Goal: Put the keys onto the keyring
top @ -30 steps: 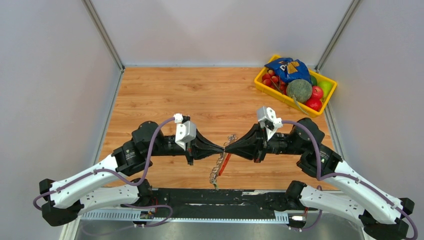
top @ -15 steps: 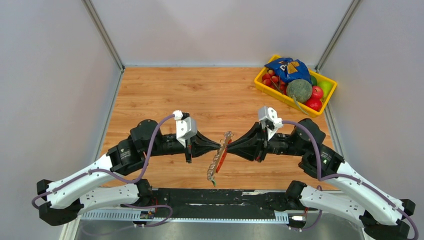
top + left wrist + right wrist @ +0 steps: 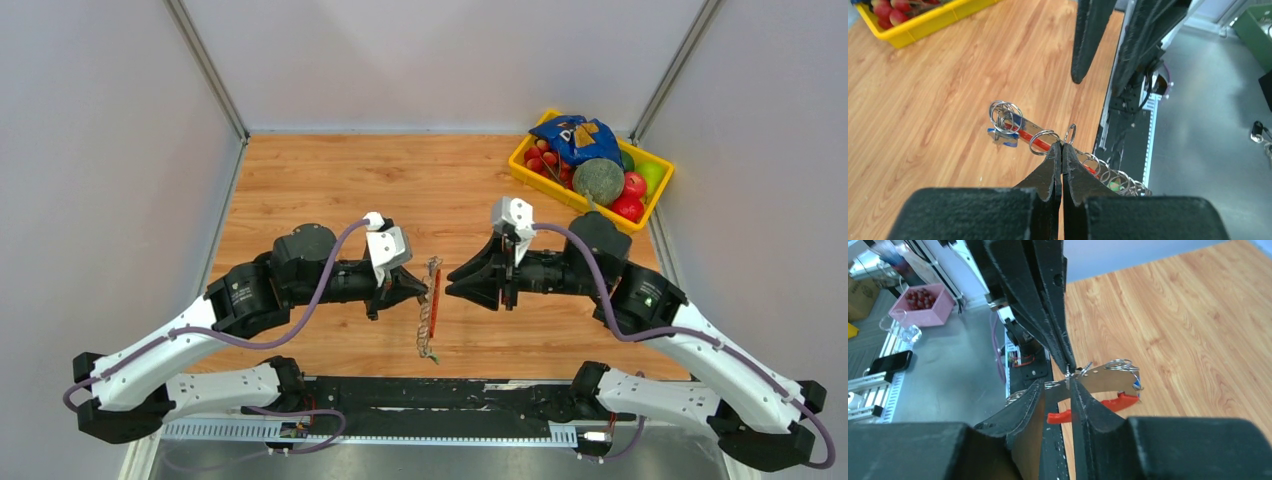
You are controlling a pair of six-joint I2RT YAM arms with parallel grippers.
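No lettering can be read; print on the blue bag (image 3: pixel 575 140) is too small.

The left arm (image 3: pixel 165 352) and right arm (image 3: pixel 725 358) wear white shells over black joints; a purple cable (image 3: pixel 318 283) loops along each; the left tool (image 3: pixel 423 291) and right tool (image 3: pixel 446 283) taper into matte black, wedge-shaped fingers (image 3: pixel 1048 172).

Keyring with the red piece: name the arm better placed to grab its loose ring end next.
Right, probably. The right gripper is open and free, facing the silver keyring with its red plastic piece; the left gripper is shut on it, holding it up.
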